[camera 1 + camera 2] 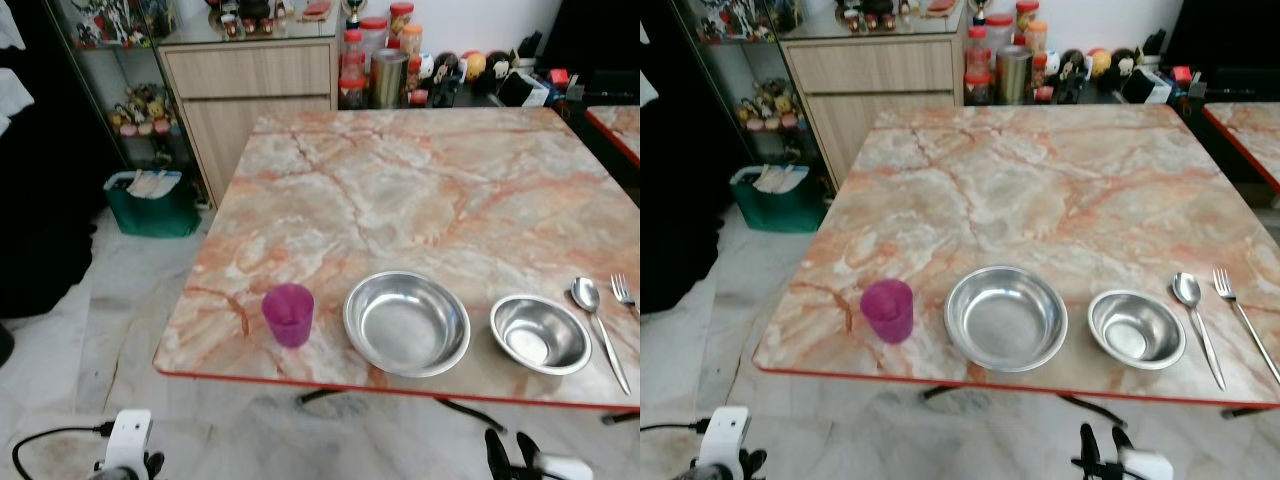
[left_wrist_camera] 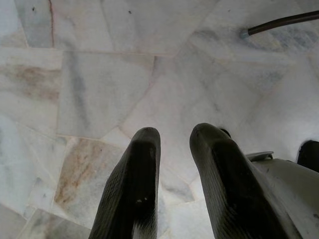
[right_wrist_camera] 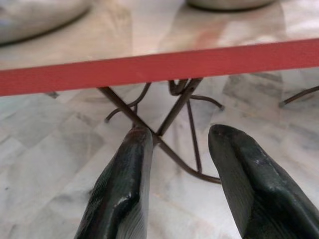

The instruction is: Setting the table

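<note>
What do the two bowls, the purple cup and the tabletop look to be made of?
Large bowl and small bowl: probably stainless steel, grey with a dull sheen and soft reflections.
Purple cup: likely plastic, opaque magenta, matte, no shine.
Tabletop: marble look, pink-orange veining, smooth and slightly glossy, with a red edge band; real stone or printed laminate cannot be told.

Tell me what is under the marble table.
Under the marble table, the right wrist view shows thin dark metal legs crossing over pale marble floor tiles, below the red table edge. The tabletop hides the floor farther back.
</note>
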Motion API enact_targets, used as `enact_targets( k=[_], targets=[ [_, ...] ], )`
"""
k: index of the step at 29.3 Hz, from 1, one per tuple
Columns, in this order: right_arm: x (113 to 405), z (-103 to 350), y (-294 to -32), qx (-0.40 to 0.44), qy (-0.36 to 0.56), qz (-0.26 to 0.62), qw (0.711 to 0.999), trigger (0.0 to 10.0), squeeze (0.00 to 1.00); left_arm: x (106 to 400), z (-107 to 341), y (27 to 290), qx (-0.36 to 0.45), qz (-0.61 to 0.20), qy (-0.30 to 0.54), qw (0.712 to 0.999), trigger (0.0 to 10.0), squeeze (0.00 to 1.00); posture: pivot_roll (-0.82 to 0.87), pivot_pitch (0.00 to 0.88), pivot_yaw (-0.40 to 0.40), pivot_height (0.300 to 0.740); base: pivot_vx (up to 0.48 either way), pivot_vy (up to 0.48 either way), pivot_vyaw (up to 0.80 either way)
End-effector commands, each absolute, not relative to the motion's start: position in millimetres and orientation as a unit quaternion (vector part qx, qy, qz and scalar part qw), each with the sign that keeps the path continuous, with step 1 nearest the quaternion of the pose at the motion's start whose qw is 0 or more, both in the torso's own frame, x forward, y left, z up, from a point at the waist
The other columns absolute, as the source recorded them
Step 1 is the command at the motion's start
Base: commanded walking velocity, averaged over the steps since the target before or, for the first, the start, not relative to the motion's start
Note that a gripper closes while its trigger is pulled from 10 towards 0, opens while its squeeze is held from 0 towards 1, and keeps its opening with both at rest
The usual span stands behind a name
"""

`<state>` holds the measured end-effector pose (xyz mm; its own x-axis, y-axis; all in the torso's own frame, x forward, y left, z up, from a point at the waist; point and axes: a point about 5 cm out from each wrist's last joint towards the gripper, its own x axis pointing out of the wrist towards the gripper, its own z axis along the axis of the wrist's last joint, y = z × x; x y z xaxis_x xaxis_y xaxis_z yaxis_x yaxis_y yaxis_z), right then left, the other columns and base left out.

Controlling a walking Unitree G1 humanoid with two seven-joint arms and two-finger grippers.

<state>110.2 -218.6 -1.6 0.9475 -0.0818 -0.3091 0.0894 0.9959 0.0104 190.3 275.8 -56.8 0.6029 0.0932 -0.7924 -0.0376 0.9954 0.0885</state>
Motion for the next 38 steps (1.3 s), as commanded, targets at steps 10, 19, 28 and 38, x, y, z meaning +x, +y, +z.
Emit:
enact_targets(
  k=[10,19,28,38],
  targets=[
    [88,41,-209,0.006,0.145,-0.067,0.987,10.0,0.00,191,-55,280,0.049,0.027,0.451,0.891,10.0,0.00,-0.09,0.000,0.076,0.736,0.000,0.000,0.00],
    [144,95,-217,0.007,0.045,-0.060,0.997,10.0,0.00,191,-56,278,0.043,0.032,0.449,0.892,10.0,0.00,-0.08,0.000,0.057,0.736,0.000,0.000,0.00],
    [174,106,-212,0.084,0.036,-0.061,0.994,10.0,0.00,190,-57,277,0.039,0.036,0.448,0.893,10.0,0.00,-0.06,0.000,0.039,0.736,0.000,0.000,0.00],
    [185,102,-211,0.173,0.062,-0.052,0.982,10.0,0.94,189,-57,276,0.035,0.041,0.447,0.893,10.0,0.00,-0.05,0.000,0.028,0.736,0.000,0.000,0.00]
  ],
)
